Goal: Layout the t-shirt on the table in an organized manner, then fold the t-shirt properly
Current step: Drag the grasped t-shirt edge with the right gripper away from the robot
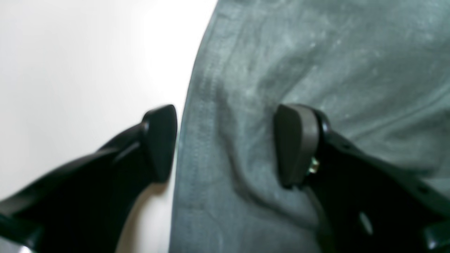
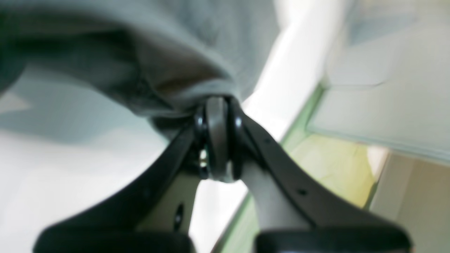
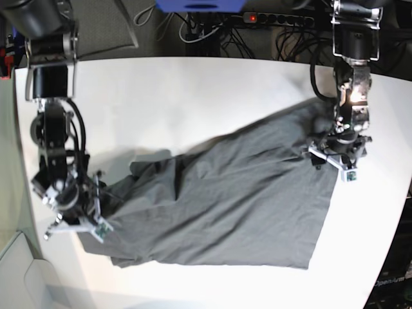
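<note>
The dark charcoal t-shirt (image 3: 238,206) lies spread slantwise across the white table (image 3: 193,96), bunched at its left end. My left gripper (image 3: 335,153) is open at the shirt's right upper edge. In the left wrist view it (image 1: 225,144) straddles the cloth's edge (image 1: 281,70): one finger is over bare table (image 1: 70,70), the other over the shirt. My right gripper (image 3: 103,209) is at the bunched left end. In the right wrist view it (image 2: 218,105) is shut on a pinch of shirt cloth (image 2: 182,52), which hangs lifted above the table.
A power strip and cables (image 3: 257,26) lie beyond the table's far edge. The table's left edge (image 3: 22,212) is close to my right gripper, with floor (image 2: 334,165) below it. Bare table surrounds the shirt at the back and front.
</note>
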`<state>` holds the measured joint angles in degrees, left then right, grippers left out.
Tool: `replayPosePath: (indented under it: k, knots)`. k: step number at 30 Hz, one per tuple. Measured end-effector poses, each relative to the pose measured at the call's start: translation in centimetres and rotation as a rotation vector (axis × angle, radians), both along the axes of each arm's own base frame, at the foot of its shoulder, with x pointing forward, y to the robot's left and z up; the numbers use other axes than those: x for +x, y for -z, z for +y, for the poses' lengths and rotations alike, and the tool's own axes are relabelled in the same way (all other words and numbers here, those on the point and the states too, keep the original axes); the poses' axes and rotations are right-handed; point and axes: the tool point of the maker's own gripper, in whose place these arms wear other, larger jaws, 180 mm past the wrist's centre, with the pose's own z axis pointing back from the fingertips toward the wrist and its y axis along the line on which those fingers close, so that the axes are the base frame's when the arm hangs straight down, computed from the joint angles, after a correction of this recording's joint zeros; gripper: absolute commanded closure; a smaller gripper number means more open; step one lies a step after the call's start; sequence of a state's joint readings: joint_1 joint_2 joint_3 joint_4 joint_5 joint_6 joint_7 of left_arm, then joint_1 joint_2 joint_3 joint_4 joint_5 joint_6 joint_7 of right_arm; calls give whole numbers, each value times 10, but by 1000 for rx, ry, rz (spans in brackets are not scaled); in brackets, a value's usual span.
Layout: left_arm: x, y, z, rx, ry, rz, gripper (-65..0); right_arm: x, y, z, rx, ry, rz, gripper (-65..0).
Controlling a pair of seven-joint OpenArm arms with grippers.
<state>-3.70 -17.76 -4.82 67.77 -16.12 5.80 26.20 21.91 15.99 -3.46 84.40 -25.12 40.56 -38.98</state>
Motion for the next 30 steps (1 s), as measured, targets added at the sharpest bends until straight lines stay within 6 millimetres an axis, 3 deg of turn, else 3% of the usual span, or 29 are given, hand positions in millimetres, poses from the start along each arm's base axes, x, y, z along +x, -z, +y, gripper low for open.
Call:
replayPosePath:
  k: [2, 4, 6, 9, 12, 18, 22, 26, 30]
  knots:
    - [-5, 0, -1, 2, 5, 2, -423, 16, -14, 9, 25, -2, -34, 0]
    - [-7, -1, -3, 4, 8, -1, -423, 32, -15, 26, 83, -22, -38, 0]
    - [-9, -2, -4, 3, 12, 1, -423, 44, -2, 43, 142, -33, 2, 0]
    - [-14, -2, -6, 6, 19, 8, -423, 46, 32, 58, 155, -43, 120, -15]
    - [-17, -3, -8, 5, 22, 9, -423, 41, 53, 72, 98, -101, 195, -90]
    - [-20, -3, 8, -3, -12, 18, -423, 40, 48, 81, 67, -131, 184, -297]
    - [-24, -4, 20, 4, -46, 23, -423, 23, 42, 81, 35, -126, 153, -414]
    - [-25, -4, 22, 5, -49, 26, -423, -5, 30, 100, 50, -175, 76, -419]
    - [-24, -5, 23, 7, -51, 22, -423, -52, 44, 107, 38, -180, 106, -421]
